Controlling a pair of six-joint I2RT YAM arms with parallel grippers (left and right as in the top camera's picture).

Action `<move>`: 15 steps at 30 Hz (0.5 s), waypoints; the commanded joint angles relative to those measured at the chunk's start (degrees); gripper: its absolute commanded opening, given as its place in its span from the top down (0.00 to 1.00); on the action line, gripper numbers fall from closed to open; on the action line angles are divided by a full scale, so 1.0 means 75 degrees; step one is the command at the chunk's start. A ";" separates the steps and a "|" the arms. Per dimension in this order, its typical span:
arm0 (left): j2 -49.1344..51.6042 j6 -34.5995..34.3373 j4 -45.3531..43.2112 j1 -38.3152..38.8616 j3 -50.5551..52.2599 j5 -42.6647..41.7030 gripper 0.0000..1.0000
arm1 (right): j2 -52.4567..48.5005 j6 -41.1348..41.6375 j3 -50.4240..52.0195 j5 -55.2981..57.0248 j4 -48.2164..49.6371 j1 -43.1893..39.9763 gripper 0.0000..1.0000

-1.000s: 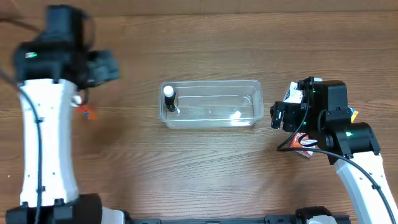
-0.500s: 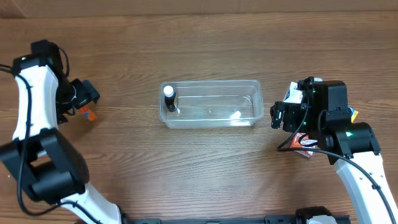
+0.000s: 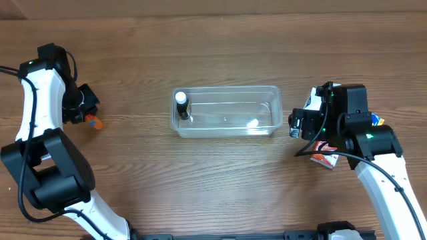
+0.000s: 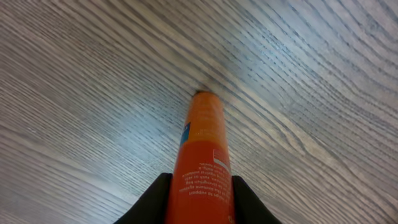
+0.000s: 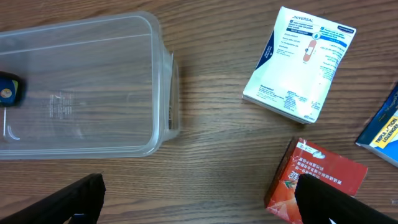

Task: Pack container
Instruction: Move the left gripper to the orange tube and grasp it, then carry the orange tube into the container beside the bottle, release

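Left gripper [image 4: 199, 190] clamped on the slim orange plastic tube [image 4: 202, 137] at the scene's left — best lifted clear, carried right and lowered into the free middle of the clear rectangular plastic container [image 3: 227, 89] at centre — while the right gripper [image 5: 199, 199] hangs spread open, empty, just right of it.

**Left arm** [image 3: 43, 107] and **right arm** [image 3: 385, 197]: smooth white tubular link shells, joined by bulky black joint housings with rounded edges. A thin black cable [image 3: 395, 187] traces a curve over each white shell. Small green indicator lights [image 3: 367, 137] glow on the right arm's black housings. **Left claw** [image 4: 199, 199] and **right claw** [image 5: 199, 186]: matte black fingers [image 5: 71, 199] with flat faces and angular tips. Screws and lettering are too small to tell.
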State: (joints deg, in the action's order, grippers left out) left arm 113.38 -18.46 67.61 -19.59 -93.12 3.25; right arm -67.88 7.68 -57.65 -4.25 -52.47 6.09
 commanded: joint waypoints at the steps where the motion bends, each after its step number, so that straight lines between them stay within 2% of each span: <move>1: -0.0207 0.0093 0.0073 0.0052 -0.0052 0.0044 0.80 | 0.0032 -0.0023 -0.0221 0.0020 0.0038 0.0038 0.00; 4: -0.0574 0.0090 0.0309 0.0219 -0.0221 0.0047 0.84 | 0.0032 -0.0023 -0.0221 0.0020 0.0041 0.0038 0.00; 9: -0.2247 0.0073 0.0868 0.1119 -0.0478 -0.0268 0.84 | 0.0032 -0.0023 -0.0221 0.0020 0.0041 0.0038 0.00; 10: -0.2611 0.0079 0.0898 0.1434 -0.0478 -0.0458 0.84 | 0.0032 -0.0023 -0.0221 0.0020 0.0041 0.0038 0.00; 12: -0.3372 0.0073 0.0892 0.2605 -0.0478 -0.0554 0.91 | 0.0032 -0.0023 -0.0221 0.0020 0.0047 0.0038 0.00; 15: -0.3506 -0.0015 0.0737 0.4097 -0.0452 -0.0551 0.92 | 0.0032 -0.0023 -0.0221 0.0020 0.0041 0.0038 0.00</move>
State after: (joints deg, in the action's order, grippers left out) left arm 87.83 -18.24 74.00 2.22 -95.74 0.99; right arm -67.88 7.66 -57.65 -4.23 -52.47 6.09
